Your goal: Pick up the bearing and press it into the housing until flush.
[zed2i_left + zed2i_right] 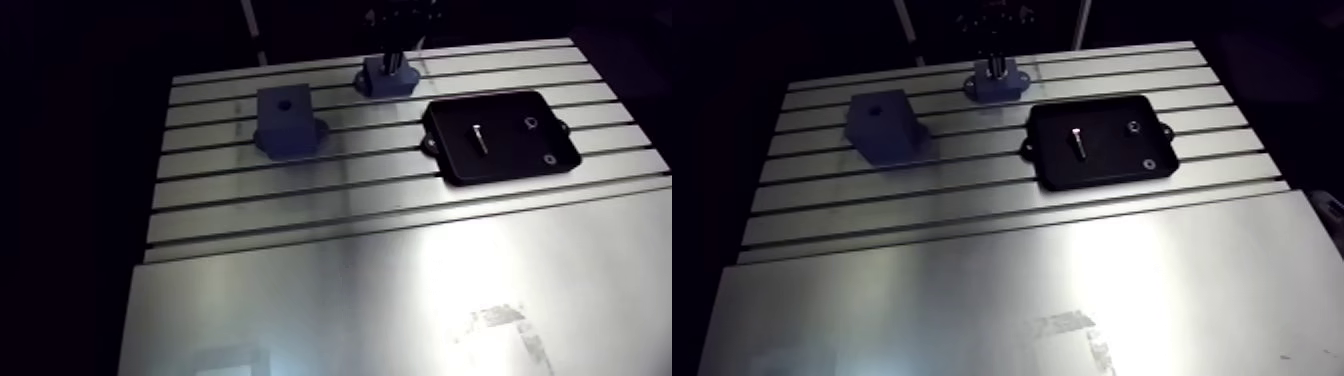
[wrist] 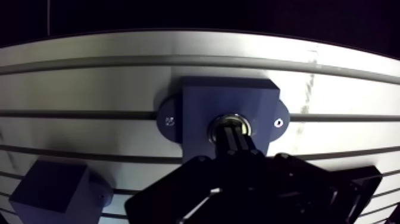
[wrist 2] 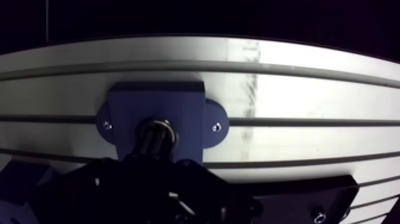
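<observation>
The blue housing (image 2: 229, 98), a block with two screwed ears, sits near the table's far edge (image 1: 388, 78). A shiny metal bearing (image 2: 231, 121) rests as a ring in the housing's round bore. My gripper (image 2: 233, 136) comes straight down onto it. Its dark fingers are drawn together into one narrow tip that meets the middle of the ring, so only the ring's rim shows around them. How deep the bearing lies in the bore is hidden by the fingers. In the arm view the gripper (image 1: 397, 50) stands upright on the housing.
A taller blue block with a top hole (image 1: 285, 118) stands to the housing's left, nearer the camera. A black tray (image 1: 510, 150) to the right holds a metal pin (image 1: 478, 134) and two small rings. A smooth metal plate (image 1: 400, 300) covers the near table.
</observation>
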`<state>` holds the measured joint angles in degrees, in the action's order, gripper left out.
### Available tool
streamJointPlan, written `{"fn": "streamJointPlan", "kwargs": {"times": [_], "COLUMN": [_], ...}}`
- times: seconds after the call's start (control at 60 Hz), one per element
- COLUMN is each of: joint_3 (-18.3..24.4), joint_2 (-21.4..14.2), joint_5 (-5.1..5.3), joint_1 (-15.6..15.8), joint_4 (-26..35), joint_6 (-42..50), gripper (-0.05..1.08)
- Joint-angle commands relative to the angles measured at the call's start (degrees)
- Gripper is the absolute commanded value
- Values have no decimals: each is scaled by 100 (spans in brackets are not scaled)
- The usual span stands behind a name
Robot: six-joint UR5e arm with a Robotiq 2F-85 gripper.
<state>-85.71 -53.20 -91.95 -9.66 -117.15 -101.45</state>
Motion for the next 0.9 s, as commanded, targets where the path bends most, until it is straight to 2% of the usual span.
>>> {"fn": "streamJointPlan", "kwargs": {"times": [0.017,0.567,0.9], "joint_3": [-3,6,32], "joint_2": [0,35,-68], "joint_5": [-3,-3,-20], "joint_1": [-1,-1,8], "joint_4": [-4,-4,12], "joint_6": [-3,6,-11], "gripper": [108,108,108]}}
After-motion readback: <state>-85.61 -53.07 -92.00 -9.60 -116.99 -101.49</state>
